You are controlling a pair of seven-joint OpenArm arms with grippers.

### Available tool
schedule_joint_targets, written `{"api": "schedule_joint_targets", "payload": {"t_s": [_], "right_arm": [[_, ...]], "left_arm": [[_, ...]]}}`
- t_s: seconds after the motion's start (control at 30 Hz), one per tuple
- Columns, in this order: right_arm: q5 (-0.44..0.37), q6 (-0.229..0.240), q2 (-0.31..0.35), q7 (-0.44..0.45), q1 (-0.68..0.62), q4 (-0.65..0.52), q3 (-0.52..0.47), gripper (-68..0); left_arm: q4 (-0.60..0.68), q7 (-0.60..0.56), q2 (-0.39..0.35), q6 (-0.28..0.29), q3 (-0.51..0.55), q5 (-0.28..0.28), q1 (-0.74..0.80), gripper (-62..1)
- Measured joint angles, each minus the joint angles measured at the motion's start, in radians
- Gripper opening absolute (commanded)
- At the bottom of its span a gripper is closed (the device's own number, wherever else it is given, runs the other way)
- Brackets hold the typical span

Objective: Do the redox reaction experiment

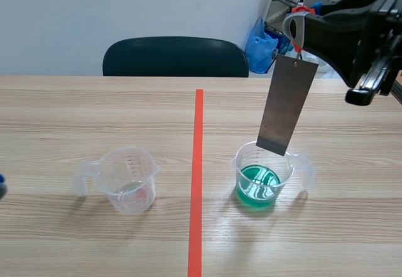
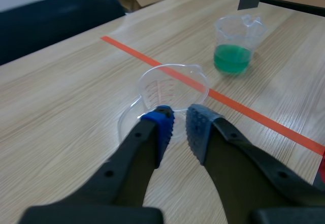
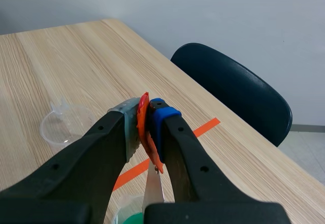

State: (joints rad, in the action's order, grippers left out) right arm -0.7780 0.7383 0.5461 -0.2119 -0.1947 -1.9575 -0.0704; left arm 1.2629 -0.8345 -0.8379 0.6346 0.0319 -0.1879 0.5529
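A grey metal plate point(image 1: 287, 104) hangs from an orange clip point(image 1: 302, 9), and my right gripper point(image 1: 296, 24), raised at the right, is shut on that clip point(image 3: 144, 127). The plate's lower edge hangs at the rim of a clear beaker point(image 1: 271, 175) holding green liquid point(image 1: 257, 184), above the liquid's surface. An empty clear beaker point(image 1: 125, 179) stands left of the tape line. My left gripper point(image 2: 180, 125) is raised and shut on nothing, its blue pads point(image 2: 162, 127) well to the left of the empty beaker point(image 2: 172, 89). Only a sliver of the left gripper point(image 1: 2, 188) shows in the scene view.
An orange-red tape line point(image 1: 197, 176) runs down the middle of the wooden table point(image 1: 94, 114). A dark chair point(image 1: 176, 56) stands behind the far edge, with a blue bag point(image 1: 260, 44) and equipment at the back right.
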Motion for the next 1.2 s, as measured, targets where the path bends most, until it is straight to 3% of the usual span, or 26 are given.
{"api": "schedule_joint_targets", "payload": {"t_s": [0.1, 0.23, 0.4, 0.5, 0.67, 0.93, 1.2], "right_arm": [[0.0, 0.0, 0.0, 0.0, 0.0, 0.0, 0.0, -66.9], [0.0, 0.0, 0.0, 0.0, 0.0, 0.0, 0.0, -66.9], [0.0, 0.0, 0.0, -0.004, 0.0, 0.0, 0.0, -66.9], [0.0, 0.0, 0.0, -0.004, 0.0, 0.0, 0.0, -66.9], [0.0, 0.0, 0.0, -0.004, 0.0, 0.0, 0.0, -66.9], [0.0, 0.0, 0.0, -0.004, 0.0, 0.0, 0.0, -66.9], [0.0, 0.0, 0.0, -0.004, 0.0, 0.0, 0.0, -66.9]], "left_arm": [[0.0, 0.105, 0.002, 0.016, -0.127, -0.009, -0.162, -58.3], [0.0, 0.267, 0.019, 0.013, -0.319, -0.115, -0.368, -58.4], [0.0, 0.413, 0.097, 0.014, -0.488, -0.187, -0.577, -58.4], [0.0, 0.473, 0.156, 0.014, -0.555, -0.195, -0.669, -58.4], [0.0, 0.579, 0.262, 0.007, -0.636, -0.194, -0.769, -58.4], [-0.009, 0.624, 0.365, -0.028, -0.665, -0.191, -0.829, -58.4], [-0.19, 0.623, 0.459, -0.019, -0.702, -0.191, -0.878, -58.4]]}}
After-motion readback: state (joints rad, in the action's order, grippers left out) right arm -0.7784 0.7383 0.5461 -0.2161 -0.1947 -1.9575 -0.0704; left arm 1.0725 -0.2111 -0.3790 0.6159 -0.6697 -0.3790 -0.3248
